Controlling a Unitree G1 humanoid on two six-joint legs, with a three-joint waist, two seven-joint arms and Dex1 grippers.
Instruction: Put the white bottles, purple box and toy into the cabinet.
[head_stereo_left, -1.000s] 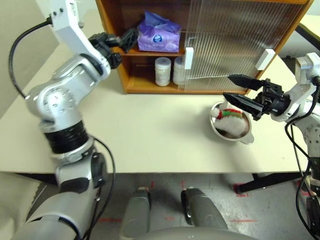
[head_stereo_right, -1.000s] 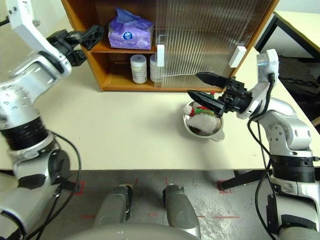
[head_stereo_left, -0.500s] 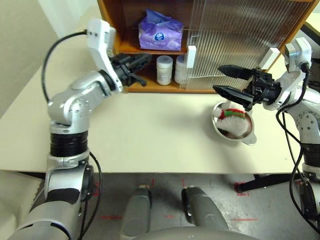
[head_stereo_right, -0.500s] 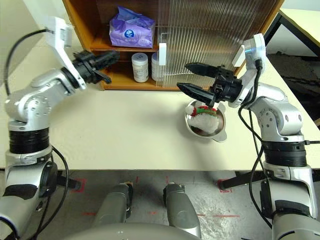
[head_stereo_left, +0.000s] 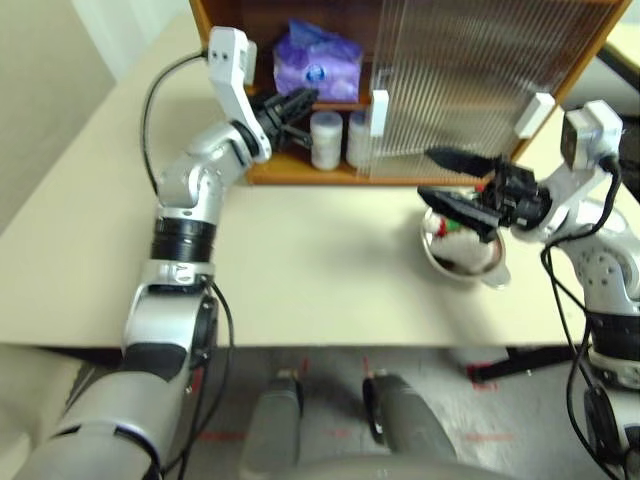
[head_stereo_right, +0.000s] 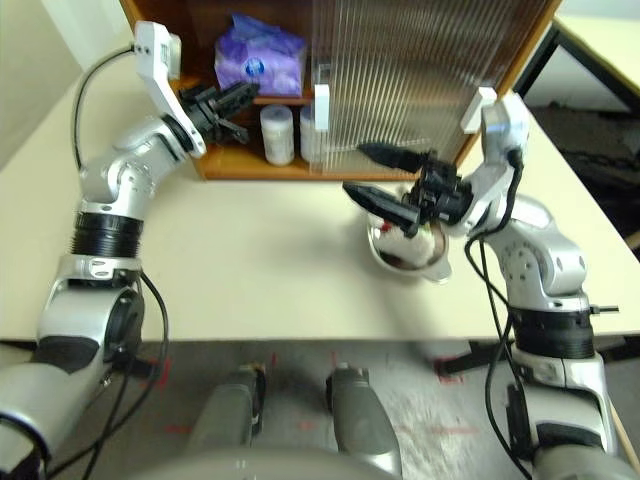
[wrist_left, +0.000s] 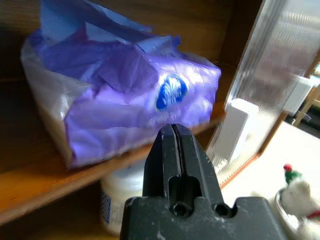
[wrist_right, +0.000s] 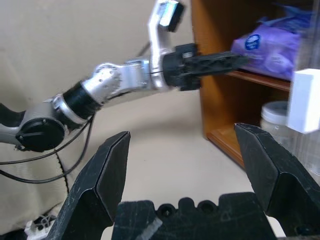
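Since the earlier frames the left arm has swung in from the cabinet's outer side to its open half, and its claw has snapped together. Starting with the largest thing, the cabinet (head_stereo_left: 300, 168) stands at the back of the tabletop (head_stereo_left: 300, 270), its ribbed sliding door (head_stereo_left: 460, 70) covering the right half. On the upper shelf lies the purple box (head_stereo_left: 322, 68); on the lower shelf stand the two white bottles (head_stereo_left: 326, 140), one partly behind the door's edge. The left claw (head_stereo_left: 297, 103) is pressed together and empty, its tip at the front of the open side, just below the box and beside the near bottle. The right claw (head_stereo_left: 452, 180) hangs with its fingers spread wide, over the metal bowl (head_stereo_left: 466, 262) that sits on the tabletop in front of the door. The toy (head_stereo_right: 402, 222) lies in that bowl, partly hidden by the claw. By my reading only the toy is left to store. The next move calls for pushing the purple box farther into the shelf with the closed left claw, while the right claw stays spread above the bowl.
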